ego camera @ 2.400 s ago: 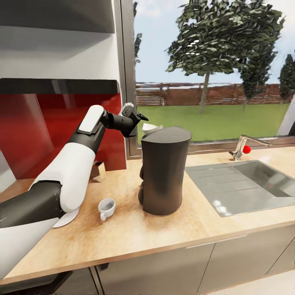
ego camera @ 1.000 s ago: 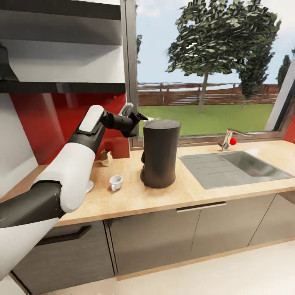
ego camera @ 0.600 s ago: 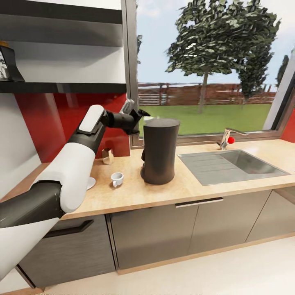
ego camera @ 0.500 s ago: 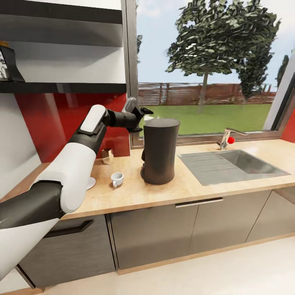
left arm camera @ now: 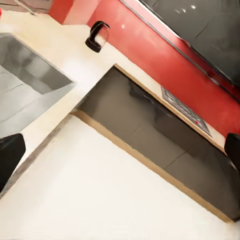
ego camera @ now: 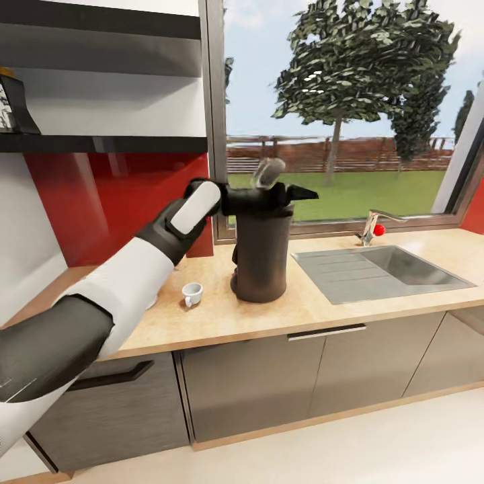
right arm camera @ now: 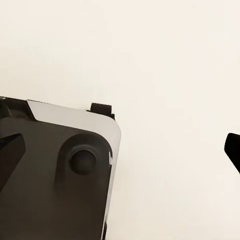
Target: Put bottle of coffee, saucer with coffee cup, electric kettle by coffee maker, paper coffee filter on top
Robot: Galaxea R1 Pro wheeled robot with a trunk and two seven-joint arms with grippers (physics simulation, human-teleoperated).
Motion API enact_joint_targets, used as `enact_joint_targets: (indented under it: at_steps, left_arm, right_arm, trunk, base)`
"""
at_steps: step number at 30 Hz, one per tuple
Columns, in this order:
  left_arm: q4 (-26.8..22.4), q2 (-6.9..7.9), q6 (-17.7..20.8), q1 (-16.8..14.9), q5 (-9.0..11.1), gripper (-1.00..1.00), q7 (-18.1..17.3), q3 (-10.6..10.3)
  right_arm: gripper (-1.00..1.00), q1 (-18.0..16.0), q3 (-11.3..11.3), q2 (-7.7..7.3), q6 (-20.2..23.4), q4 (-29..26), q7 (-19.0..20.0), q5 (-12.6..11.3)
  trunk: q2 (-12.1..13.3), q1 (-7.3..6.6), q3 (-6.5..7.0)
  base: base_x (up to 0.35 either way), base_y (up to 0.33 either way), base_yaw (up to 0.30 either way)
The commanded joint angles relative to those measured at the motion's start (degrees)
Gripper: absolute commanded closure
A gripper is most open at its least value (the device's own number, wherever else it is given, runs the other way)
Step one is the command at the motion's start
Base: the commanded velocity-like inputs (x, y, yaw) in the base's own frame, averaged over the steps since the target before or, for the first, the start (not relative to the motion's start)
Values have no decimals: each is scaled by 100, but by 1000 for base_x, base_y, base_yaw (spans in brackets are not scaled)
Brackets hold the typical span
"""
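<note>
Item: left arm, reaching over the coffee maker. Change noted: within the last half second the left gripper has swung from beside the machine's upper left edge to directly above its top, the forearm now stretched out level across it; the head camera has held its place over that interval, so this is a true move of the arm. Left gripper state: fingers spread wide, with nothing between the 2 dark tips in the left wrist view, which looks past them to floor, dark cabinets and, on a far stretch of counter, the electric kettle. Right gripper state: likewise spread wide and empty, hanging over bare floor beside the robot's dark base. Coffee maker: upright on the kitchen countertop, left of the sink, in the place the task wants it kept. Coffee cup: standing on the worktop just left of the machine, near the arm. Bottle of coffee: on the kitchen shelf at far left, not yet brought down. Reading: the sweep over the top fits the filter step, but whether a filter lies there cannot be told, since the gripper covers the top. Outstanding by the look of things: bottle, kettle and cup-on-saucer
</note>
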Motion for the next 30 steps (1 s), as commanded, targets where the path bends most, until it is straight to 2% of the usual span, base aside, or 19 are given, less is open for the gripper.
enact_joint_targets:
  at_steps: [1, 5, 8, 9, 11, 12, 13, 14, 15, 16, 18, 20, 21, 23, 24, 25, 26, 28, 30]
  left_arm:
    - [-33, 0, -1, 4, -44, -100, -268, -165]
    - [-172, 0, -35, 145, -44, -100, -1080, -796]
    - [-296, 0, -202, 342, -44, -100, -1515, -1277]
    - [-374, 0, -435, 522, -44, -100, -1700, -1568]
    - [-464, 0, -708, 739, -44, -100, -1831, -1840]
    - [-580, 0, -946, 977, -44, -100, -1934, -2099]
    - [-642, 0, -1037, 1100, -44, -100, -1977, -2215]
    - [-903, 0, -1258, 1609, -44, -100, -2145, -2529]
    - [-1056, 0, -1315, 1904, -44, -100, -2236, -2608]
    - [-1137, 0, -1336, 2062, -44, -100, -2276, -2636]
    - [-1315, 136, -1366, 2393, -44, -100, -2341, -2677]
    - [-1720, 566, -1447, 3034, -44, -100, -2408, -2719]
    - [-1982, 918, -1729, 3519, -44, -100, -2433, -2735]
    - [-2112, 1187, -1999, 3839, -44, -100, -2444, -2743]
    - [-2212, 1447, -2202, 4107, -44, -100, -2471, -2757]
    - [-2251, 1563, -2277, 4223, -44, -100, -2501, -2771]
    - [-2297, 2170, -2597, 4792, -44, -100, -2869, -2931]
    - [-2288, 2392, -2832, 5023, -44, -100, -2978, -2970]
    - [-2256, 2786, -3433, 5453, -44, -100, -3157, -3050]
  right_arm:
    - [-100, -4, 25, -1, -17, 5, -2, 9]
    - [-100, -4, 26, -1, -17, 5, -2, 9]
    - [-100, -4, 25, 0, -17, 5, 0, 9]
    - [-100, -4, 24, 1, -17, 5, -1, 9]
    - [-100, -4, 25, -1, -17, 5, -2, 9]
    - [-100, -4, 27, 0, -17, 5, -3, 9]
    - [-100, -4, 28, -1, -17, 5, -3, 9]
    - [-100, -4, 28, -3, -20, 5, -3, 9]
    - [-100, -4, 28, -1, -20, 5, -3, 9]
    - [-100, -4, 29, -1, -21, 5, -3, 9]
    - [-100, -4, 30, -1, -23, 5, -3, 9]
    - [-100, -4, 31, 0, -23, 5, -4, 9]
    - [-100, -4, 29, -4, -24, 5, -4, 9]
    - [-100, -4, 29, -4, -25, 5, -4, 9]
    - [-100, -4, 28, -3, -25, 5, -4, 9]
    - [-100, -4, 29, -4, -25, 5, -4, 9]
    - [-100, -4, 26, -5, -26, 5, -4, 9]
    - [-100, -4, 25, -6, -26, 5, -4, 9]
    - [-100, -4, 28, -7, -26, 5, -4, 9]
  trunk:
    - [-4, 1, -7]
    - [-4, 1, -7]
    - [-4, 1, -7]
    - [-4, 1, -7]
    - [-4, 1, -7]
    - [-4, 1, -7]
    - [-4, 1, -7]
    - [-4, 1, -7]
    - [-4, 1, -7]
    - [-4, 1, -7]
    - [-4, 1, -7]
    - [-4, 1, -7]
    - [-4, 1, -7]
    - [-4, 1, -7]
    - [-4, 1, -7]
    - [-4, 1, -7]
    - [-4, 1, -7]
    - [-4, 1, -7]
    - [-4, 1, -7]
  base:
    - [0, 0, 0]
    - [0, 0, 0]
    - [0, 0, 0]
    - [0, 0, 0]
    - [0, 0, 0]
    - [0, 0, 0]
    - [0, 0, 0]
    - [0, 0, 0]
    - [0, 0, 0]
    - [0, 0, 0]
    - [0, 0, 0]
    - [0, 0, 0]
    - [0, 0, 0]
    - [0, 0, 0]
    - [0, 0, 0]
    - [0, 0, 0]
    - [0, 0, 0]
    - [0, 0, 0]
    - [0, 0, 0]
